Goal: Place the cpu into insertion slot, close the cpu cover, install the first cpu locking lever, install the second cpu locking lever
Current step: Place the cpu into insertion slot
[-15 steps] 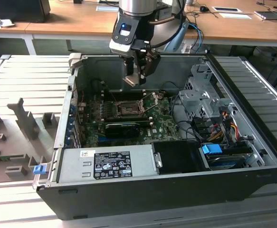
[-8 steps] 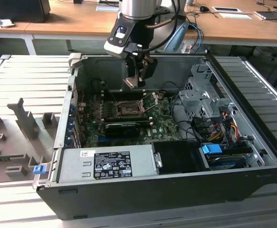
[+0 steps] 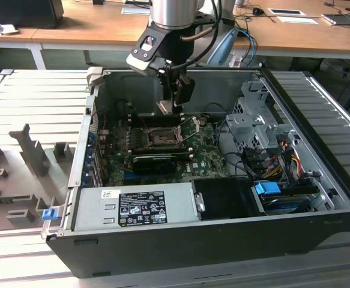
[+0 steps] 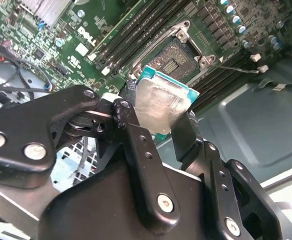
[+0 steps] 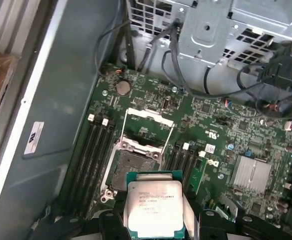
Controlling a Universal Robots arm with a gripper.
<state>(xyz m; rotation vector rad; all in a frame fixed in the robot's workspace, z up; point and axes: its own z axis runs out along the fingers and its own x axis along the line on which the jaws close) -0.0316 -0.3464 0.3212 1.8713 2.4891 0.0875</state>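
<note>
**Above the bare socket: cpu clamped in the gripper**

Inside the open computer case (image 3: 223, 252), the gripper (image 3: 173, 101) hangs over the green motherboard (image 5: 221, 125). Its two black fingers (image 4: 135, 135) are pressed against opposite edges of the cpu (image 5: 155, 206), which is held in the air, apart from the board.

In the first wrist view the cpu's near edge is cut off by the picture's border, and the cpu hides the near rim of the socket (image 5: 129, 167). In the second wrist view the gripper's black body blocks much of the board. There the cpu (image 4: 158, 102) shows its pale metal top, tilted, with the socket (image 4: 173, 59) bare beyond it.

The cpu cover (image 5: 148, 126) stands raised at the socket's far side, a thin frame. The wire levers (image 3: 193, 131) beside it are hard to make out.

Memory slots (image 5: 91, 150) flank the socket, and a round battery (image 5: 123, 88) and a finned heat sink (image 5: 248, 175) sit further off. In the exterior view a long black card (image 3: 153, 161) lies just beside the socket. The power supply (image 3: 135, 207) fills the near corner. A metal drive cage (image 3: 253, 120) with tangled cables (image 3: 283, 159) stands on the exterior view's right.
</note>
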